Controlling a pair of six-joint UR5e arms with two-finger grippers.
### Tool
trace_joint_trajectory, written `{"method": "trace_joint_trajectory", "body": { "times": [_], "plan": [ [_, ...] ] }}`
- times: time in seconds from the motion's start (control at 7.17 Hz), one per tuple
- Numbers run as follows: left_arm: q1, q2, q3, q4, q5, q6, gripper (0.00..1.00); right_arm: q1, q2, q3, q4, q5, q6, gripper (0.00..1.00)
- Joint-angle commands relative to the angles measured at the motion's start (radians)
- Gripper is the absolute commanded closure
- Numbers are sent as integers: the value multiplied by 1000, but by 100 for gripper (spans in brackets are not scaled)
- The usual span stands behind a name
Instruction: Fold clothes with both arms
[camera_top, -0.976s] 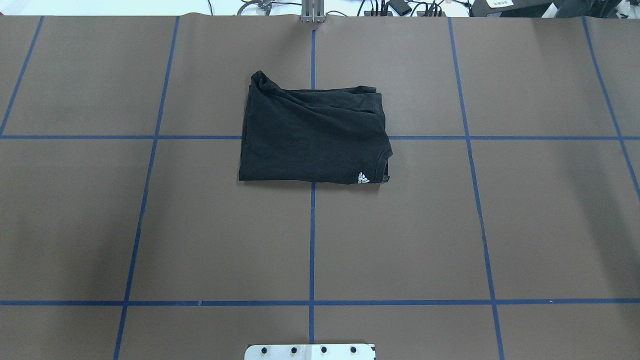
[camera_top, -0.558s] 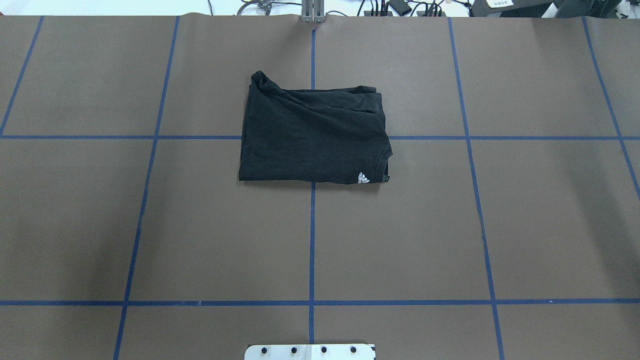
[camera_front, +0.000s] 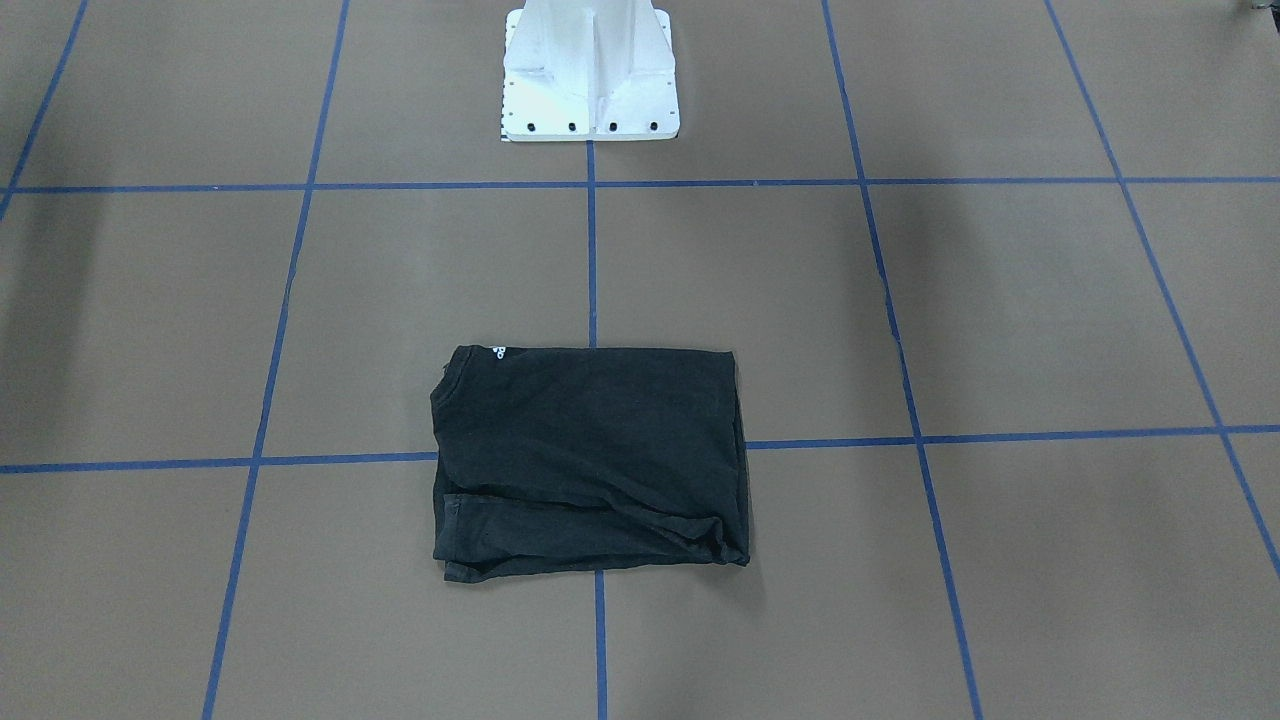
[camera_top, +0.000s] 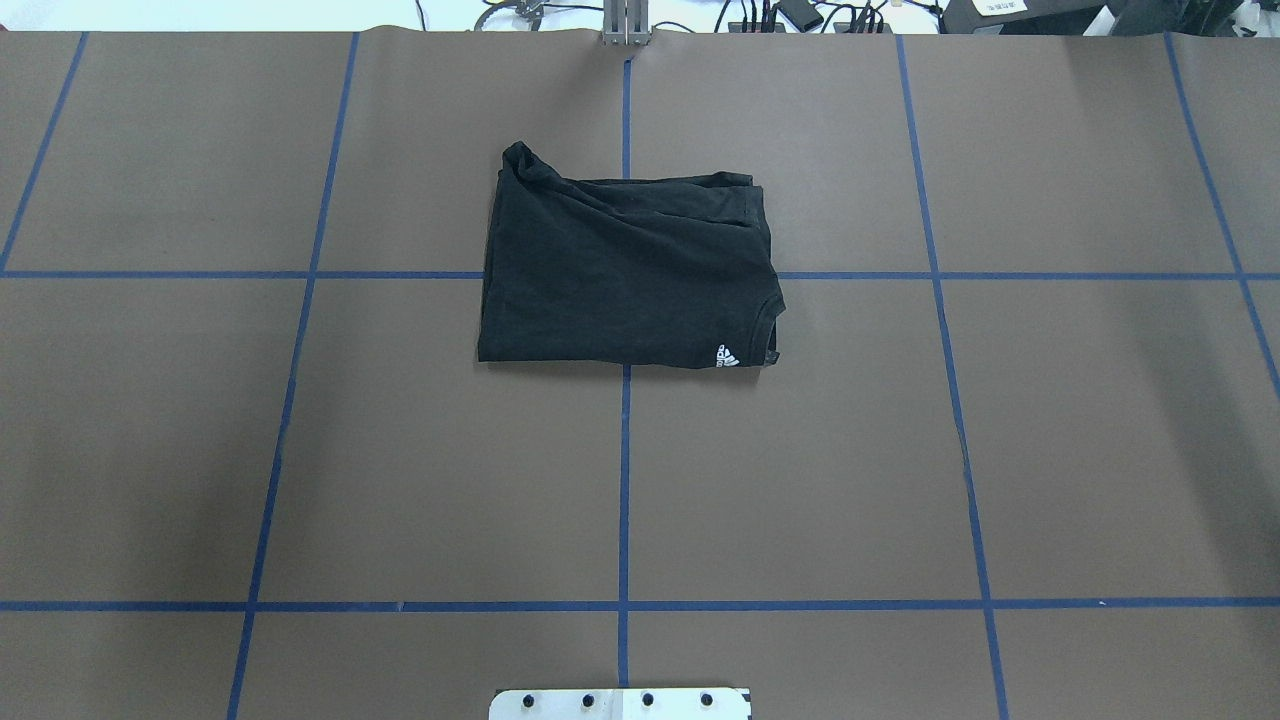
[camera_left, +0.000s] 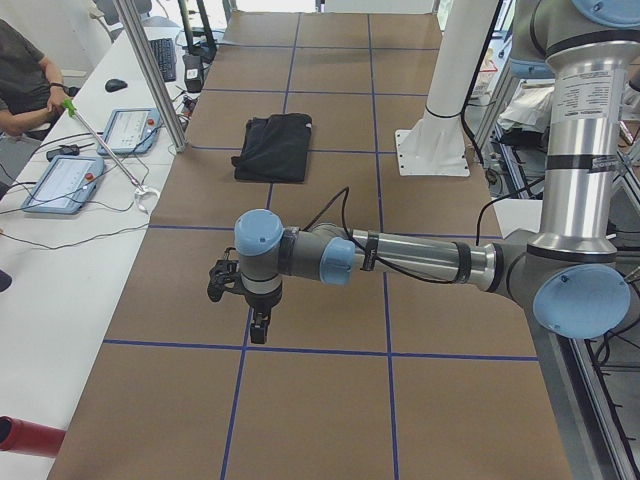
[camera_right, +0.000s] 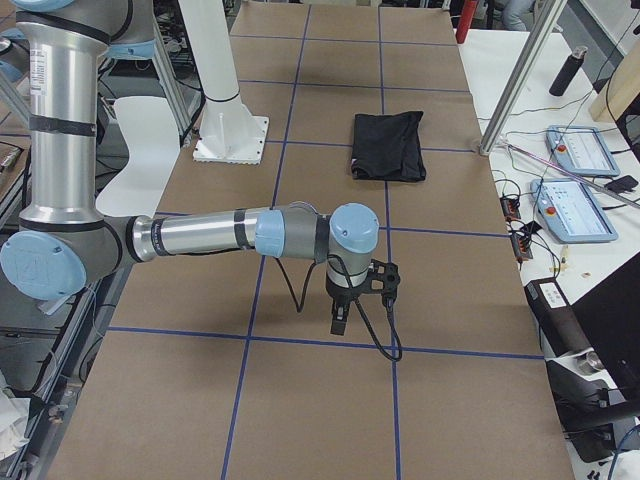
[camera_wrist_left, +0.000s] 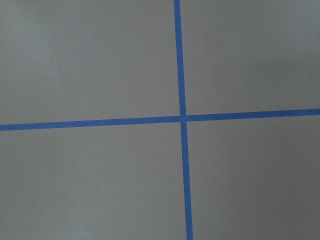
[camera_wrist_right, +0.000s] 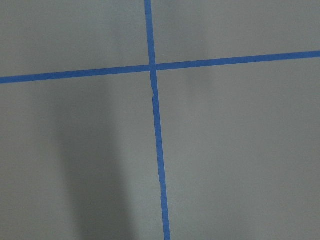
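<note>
Nothing has budged in the last second: the black cotton T-shirt (camera_top: 625, 270) lies folded in a rectangle mid-way across the brown paper-covered bench (camera_top: 1050, 450). The left tool (camera_left: 258, 325) and right tool (camera_right: 338, 320) hang well away from it, and I can't tell if they're open. Looks done to me.

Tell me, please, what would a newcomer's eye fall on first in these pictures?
The black T-shirt, folded into a rectangle, lies in the middle of the brown table on a crossing of blue tape lines, with a small white logo at one corner. The left claw and the right claw hang over the table, each far from the shirt.
</note>
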Motion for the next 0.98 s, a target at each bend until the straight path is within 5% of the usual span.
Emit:
{"method": "trace_joint_trajectory", "body": {
  "times": [0.0, 0.84],
  "plan": [
    [2, -36, 9, -1, 54, 2, 0, 0, 21, -31, 2, -1, 0, 0],
    [0, -45, 88, -2, -24, 53, 0, 0, 26, -27, 2, 11, 0, 0]
  ]
}}
